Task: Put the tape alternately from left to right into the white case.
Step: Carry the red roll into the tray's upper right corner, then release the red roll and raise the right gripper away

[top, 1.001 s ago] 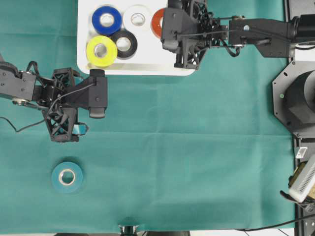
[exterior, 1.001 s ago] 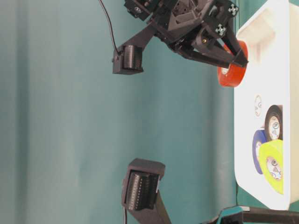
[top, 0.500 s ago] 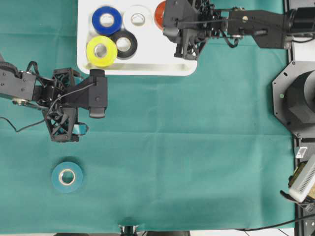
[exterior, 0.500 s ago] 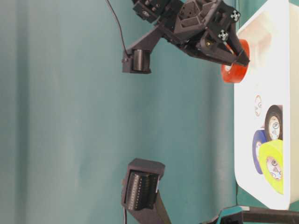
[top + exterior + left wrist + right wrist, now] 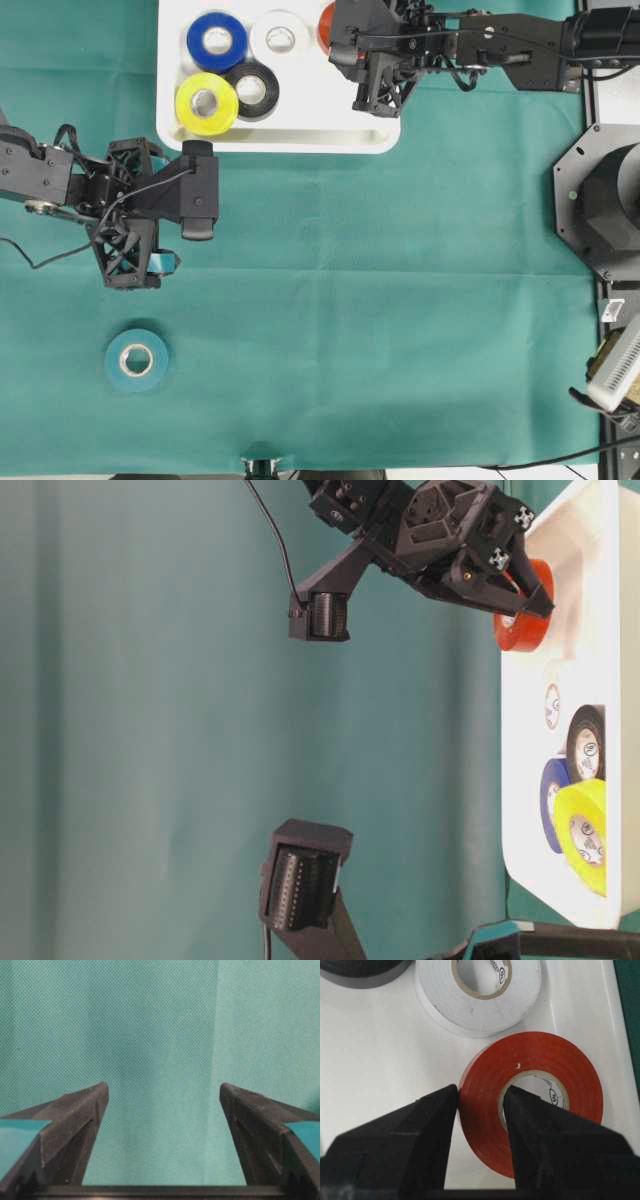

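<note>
The white case [image 5: 300, 125] lies at the back of the green cloth. Blue [image 5: 217, 41], white [image 5: 279, 38], black [image 5: 252, 90] and yellow [image 5: 206, 103] tape rolls sit inside it. My right gripper [image 5: 480, 1091] is shut on the wall of the red-orange roll [image 5: 540, 1052], one finger in its core, and holds it tilted over the case's back right corner beside the white roll [image 5: 480, 1015]. A teal roll [image 5: 136, 359] lies flat on the cloth at the front left. My left gripper [image 5: 162, 1089] hovers open over bare cloth, between the case and the teal roll.
The right arm [image 5: 520, 50] stretches over the case's right end. A black round base [image 5: 600, 200] and a stand [image 5: 615, 370] sit along the right edge. A post [image 5: 262, 465] is at the front edge.
The right gripper has carried the red-orange roll farther over the case, toward its back right corner. The left arm has not moved.
</note>
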Controlling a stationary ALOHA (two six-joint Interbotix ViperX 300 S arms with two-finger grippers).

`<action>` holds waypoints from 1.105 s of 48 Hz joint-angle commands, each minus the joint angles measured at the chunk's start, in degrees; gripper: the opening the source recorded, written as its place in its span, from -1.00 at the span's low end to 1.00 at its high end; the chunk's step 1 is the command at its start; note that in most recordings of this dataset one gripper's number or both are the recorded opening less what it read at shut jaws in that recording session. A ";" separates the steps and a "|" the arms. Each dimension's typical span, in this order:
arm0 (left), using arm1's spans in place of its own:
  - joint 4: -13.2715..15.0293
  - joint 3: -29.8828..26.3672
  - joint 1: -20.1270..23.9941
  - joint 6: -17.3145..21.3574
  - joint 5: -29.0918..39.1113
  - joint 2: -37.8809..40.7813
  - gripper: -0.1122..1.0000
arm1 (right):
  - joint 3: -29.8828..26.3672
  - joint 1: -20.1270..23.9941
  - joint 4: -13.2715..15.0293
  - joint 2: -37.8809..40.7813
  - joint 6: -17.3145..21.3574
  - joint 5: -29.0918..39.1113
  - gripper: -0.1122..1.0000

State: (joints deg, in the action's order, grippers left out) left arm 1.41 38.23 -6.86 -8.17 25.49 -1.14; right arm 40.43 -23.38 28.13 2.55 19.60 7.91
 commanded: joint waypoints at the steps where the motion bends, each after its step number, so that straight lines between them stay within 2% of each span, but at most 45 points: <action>1: 0.09 -0.53 -0.18 -0.09 -0.35 -1.41 1.00 | -0.79 -0.18 -0.09 -0.79 0.09 -0.35 -0.74; 8: 0.09 -0.62 -0.18 -0.09 -0.35 -1.41 1.00 | -0.53 -0.18 -0.18 -0.79 0.18 -0.44 -0.73; 10: 0.09 -0.62 -0.18 -0.09 -0.35 -1.41 1.00 | -0.44 -0.18 -0.18 -0.79 0.26 -0.53 -0.64; 14: 0.09 -0.70 -0.18 -0.09 -0.35 -1.41 1.00 | -0.53 -0.26 -0.09 -0.79 0.35 -0.53 -0.31; 21: 0.09 -0.62 -0.18 -0.09 -0.35 -1.41 1.00 | -0.44 -0.26 -0.18 -0.79 0.35 -0.44 0.47; 23: 0.09 -0.53 -0.18 -0.09 -0.35 -1.41 1.00 | -0.44 -0.18 -0.09 -0.79 0.35 -0.44 0.61; 28: 0.09 -0.53 -0.26 -0.09 -0.35 -1.41 1.00 | -0.35 -0.09 -0.18 -1.05 0.35 -0.35 0.53; 33: 0.09 -0.53 -0.35 -0.09 -0.35 -1.58 1.00 | -0.26 0.79 -0.18 -1.76 0.35 -0.44 0.52; 47: 0.18 -0.53 -0.62 -0.09 -0.35 -1.58 1.00 | 0.97 5.89 -0.44 -4.92 0.53 -0.44 0.52; 53: 0.09 -0.53 -0.70 -0.09 -0.35 -1.49 1.00 | 1.85 8.35 -1.76 -6.77 2.81 -0.79 0.52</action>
State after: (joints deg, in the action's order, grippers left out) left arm 1.41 38.23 -7.29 -8.17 25.40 -1.14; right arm 42.45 -16.35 27.07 -1.76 21.36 7.73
